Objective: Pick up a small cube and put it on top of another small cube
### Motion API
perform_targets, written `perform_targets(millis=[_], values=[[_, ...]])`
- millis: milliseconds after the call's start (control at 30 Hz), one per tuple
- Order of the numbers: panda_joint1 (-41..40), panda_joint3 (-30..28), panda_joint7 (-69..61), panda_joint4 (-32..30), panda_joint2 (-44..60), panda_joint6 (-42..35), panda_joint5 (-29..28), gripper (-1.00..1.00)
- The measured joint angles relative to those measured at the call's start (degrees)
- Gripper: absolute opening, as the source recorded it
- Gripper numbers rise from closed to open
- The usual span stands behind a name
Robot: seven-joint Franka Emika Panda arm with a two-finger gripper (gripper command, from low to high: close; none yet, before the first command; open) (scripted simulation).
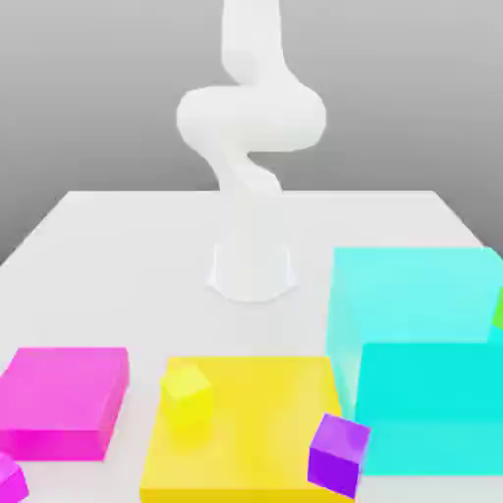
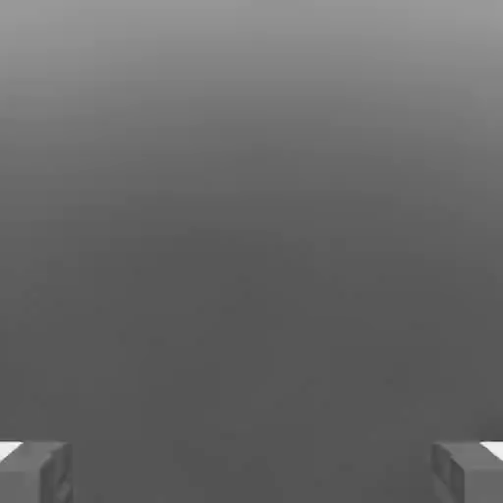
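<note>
While its two fingers stand wide apart at the edge of the hand view, the end effector (image 2: 251, 474) holds nothing between them, only plain grey background. The fingers are blocky and dark grey, each with a small white patch beside it. The arm (image 1: 251, 118) rises from a rounded base (image 1: 251, 273) on the pale, smooth surface (image 1: 147, 255), its white links bulging in soft curves with hardly any shading.

Several small cubes lie nearer the camera in the exterior view. A yellow cube (image 1: 187, 394) appears over the far left part of a flat yellow block (image 1: 255, 422), close to it in color. A purple cube (image 1: 338, 456), turned at an angle with crisp edges and a darker front, appears at the yellow block's near right corner; whether it touches the block I cannot tell. A magenta cube (image 1: 10, 479) is cut by the frame at the exterior view's lower left, near a low, flat magenta block (image 1: 61, 393). At the exterior view's right edge, part of a green thing (image 1: 499, 309) appears against a large cyan block (image 1: 413, 295), whose front has a darker teal band across it. All the blocks have flat, glossy-looking, evenly colored faces and straight edges, with no pattern on them. Which cubes the task means I cannot tell.
</note>
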Motion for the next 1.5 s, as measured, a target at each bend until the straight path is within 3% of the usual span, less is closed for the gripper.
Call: perform_targets(millis=[600, 1033, 1167, 1200, 1500], values=[[-4.95, -11.68, -4.63, 4.90, 37.73, 8.05, 7.85, 0.00], [-13.32, -14.50, -7.57, 8.38, 64.65, 13.86, 12.91, 0.00], [-15.92, -12.47, -9.28, 10.16, 72.93, 18.76, 15.41, 0.00], [-16.51, -11.75, -9.76, 10.61, 74.75, 20.09, 16.10, -1.00], [-15.66, -12.88, -9.06, 9.92, 72.05, 18.01, 15.08, -1.00]])
